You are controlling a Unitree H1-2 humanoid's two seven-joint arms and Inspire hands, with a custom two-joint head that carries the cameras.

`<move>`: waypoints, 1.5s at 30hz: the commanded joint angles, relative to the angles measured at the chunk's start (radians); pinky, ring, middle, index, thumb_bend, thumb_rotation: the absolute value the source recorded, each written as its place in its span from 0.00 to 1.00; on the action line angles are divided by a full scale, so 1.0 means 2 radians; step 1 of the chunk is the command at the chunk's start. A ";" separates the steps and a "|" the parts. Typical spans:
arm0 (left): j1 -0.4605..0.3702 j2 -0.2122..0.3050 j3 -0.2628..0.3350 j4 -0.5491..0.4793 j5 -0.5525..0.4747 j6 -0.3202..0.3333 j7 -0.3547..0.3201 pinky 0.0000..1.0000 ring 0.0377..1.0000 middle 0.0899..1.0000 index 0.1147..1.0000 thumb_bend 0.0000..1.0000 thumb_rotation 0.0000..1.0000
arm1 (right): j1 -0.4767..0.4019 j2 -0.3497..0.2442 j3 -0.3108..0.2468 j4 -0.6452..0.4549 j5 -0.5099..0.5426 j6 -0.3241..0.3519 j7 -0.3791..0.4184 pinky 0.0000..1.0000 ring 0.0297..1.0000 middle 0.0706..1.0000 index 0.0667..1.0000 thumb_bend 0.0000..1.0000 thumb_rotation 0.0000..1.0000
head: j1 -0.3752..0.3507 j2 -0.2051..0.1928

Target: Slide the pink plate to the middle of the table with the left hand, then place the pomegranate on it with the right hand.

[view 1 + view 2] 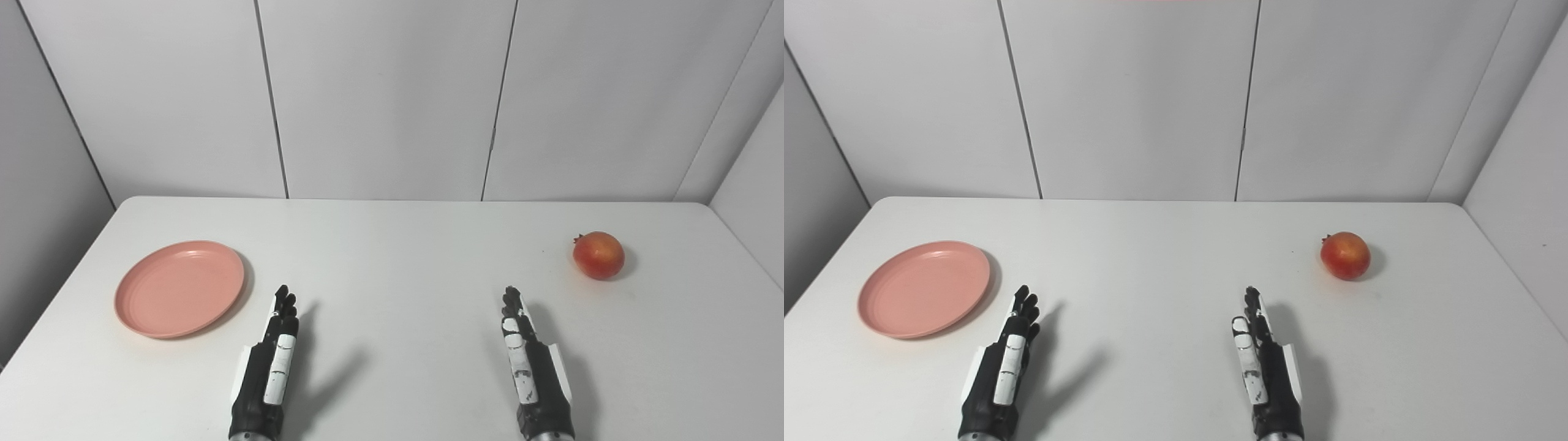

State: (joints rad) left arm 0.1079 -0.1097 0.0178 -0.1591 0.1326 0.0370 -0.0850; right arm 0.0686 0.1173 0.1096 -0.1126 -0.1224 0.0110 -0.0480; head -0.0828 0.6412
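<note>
spanning the view – white table (392, 257), bare mid-surface, backed by grey wall panels (386, 98).

Left hand (269, 361) outstretched, empty; right hand (527, 361) likewise.

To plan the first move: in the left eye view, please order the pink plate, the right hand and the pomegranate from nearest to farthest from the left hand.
1. Pink plate, just left of the left hand.
2. Right hand, across the table's near side.
3. Pomegranate, far right.
</note>
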 commanded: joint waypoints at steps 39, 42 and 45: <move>0.007 -0.005 -0.046 0.049 0.056 -0.033 0.054 0.98 1.00 1.00 1.00 0.67 1.00 | 0.006 -0.051 -0.014 0.060 0.047 -0.041 0.027 1.00 1.00 0.98 0.99 0.75 1.00 | 0.104 -0.093; 0.006 -0.005 -0.049 0.056 0.060 -0.037 0.060 0.98 1.00 1.00 1.00 0.67 1.00 | 0.005 -0.054 -0.013 0.066 0.047 -0.045 0.028 1.00 1.00 0.98 0.99 0.76 1.00 | 0.108 -0.102; 0.005 -0.005 -0.051 0.064 0.064 -0.041 0.064 0.98 1.00 1.00 1.00 0.66 1.00 | 0.003 -0.056 -0.012 0.074 0.043 -0.051 0.026 1.00 0.99 0.98 0.99 0.76 1.00 | 0.112 -0.110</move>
State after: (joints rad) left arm 0.0953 -0.1262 -0.0599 -0.0848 0.2589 -0.0200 0.0337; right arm 0.0340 0.0357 0.0984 -0.0492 -0.0305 -0.0426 -0.0062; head 0.1411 0.4204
